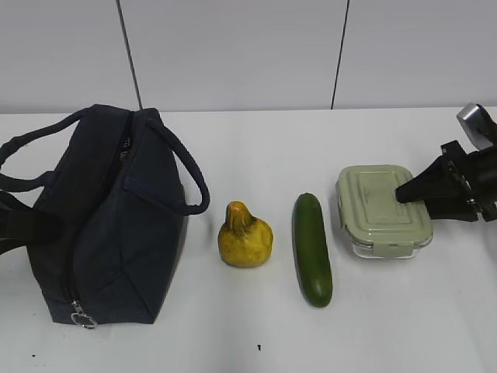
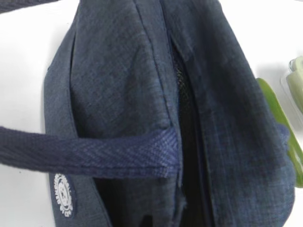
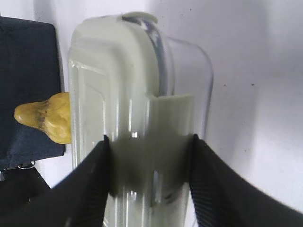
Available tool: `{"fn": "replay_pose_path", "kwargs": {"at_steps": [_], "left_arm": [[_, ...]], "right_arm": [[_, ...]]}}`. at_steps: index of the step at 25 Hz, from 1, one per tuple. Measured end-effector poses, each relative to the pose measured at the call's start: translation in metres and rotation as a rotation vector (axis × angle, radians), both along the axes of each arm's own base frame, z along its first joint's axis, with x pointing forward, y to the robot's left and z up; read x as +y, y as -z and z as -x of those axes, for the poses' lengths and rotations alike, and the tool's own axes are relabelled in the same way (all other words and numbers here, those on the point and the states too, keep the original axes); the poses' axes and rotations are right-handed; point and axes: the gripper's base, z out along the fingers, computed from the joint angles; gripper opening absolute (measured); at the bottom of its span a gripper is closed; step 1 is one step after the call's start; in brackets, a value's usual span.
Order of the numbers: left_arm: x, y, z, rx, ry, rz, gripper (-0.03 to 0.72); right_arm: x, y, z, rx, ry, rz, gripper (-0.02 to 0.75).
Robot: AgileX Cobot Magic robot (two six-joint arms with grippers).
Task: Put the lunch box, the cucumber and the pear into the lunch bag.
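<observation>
The navy lunch bag (image 1: pixel 116 225) stands at the left, its top zipper gaping open in the left wrist view (image 2: pixel 118 71). The yellow pear (image 1: pixel 245 237), the dark green cucumber (image 1: pixel 311 249) and the lunch box (image 1: pixel 373 206) with its sage lid lie in a row to its right. My right gripper (image 1: pixel 404 193) is at the box's right end. In the right wrist view (image 3: pixel 149 137) its fingers pinch the lid edge and clip of the box (image 3: pixel 123 71), which rests on the table. My left gripper (image 1: pixel 46 225) is a dark shape against the bag's left side; its fingers are hidden.
A bag handle (image 2: pixel 94 153) crosses right in front of the left wrist camera. The second handle (image 1: pixel 190 179) loops toward the pear. The zipper's ring pull (image 1: pixel 83 318) hangs at the bag's near end. A white wall rises behind the white table (image 1: pixel 256 342).
</observation>
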Motion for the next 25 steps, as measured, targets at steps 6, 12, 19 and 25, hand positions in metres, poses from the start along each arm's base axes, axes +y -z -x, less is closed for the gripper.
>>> {"fn": "replay_pose_path", "kwargs": {"at_steps": [6, 12, 19, 25], "left_arm": [[0.000, 0.000, 0.000, 0.000, 0.000, 0.000, -0.015], [0.000, 0.000, 0.000, 0.000, 0.000, 0.000, -0.015], [0.000, 0.000, 0.000, 0.000, 0.000, 0.001, -0.015], [0.000, 0.000, 0.000, 0.002, -0.008, 0.014, -0.015]], "right_arm": [[0.001, -0.019, 0.001, -0.036, 0.019, 0.003, 0.371], [0.002, -0.037, 0.001, -0.054, 0.063, -0.014, 0.371], [0.008, -0.066, 0.002, -0.119, 0.101, -0.048, 0.370], [0.050, -0.087, 0.002, -0.173, 0.021, -0.091, 0.370]]}}
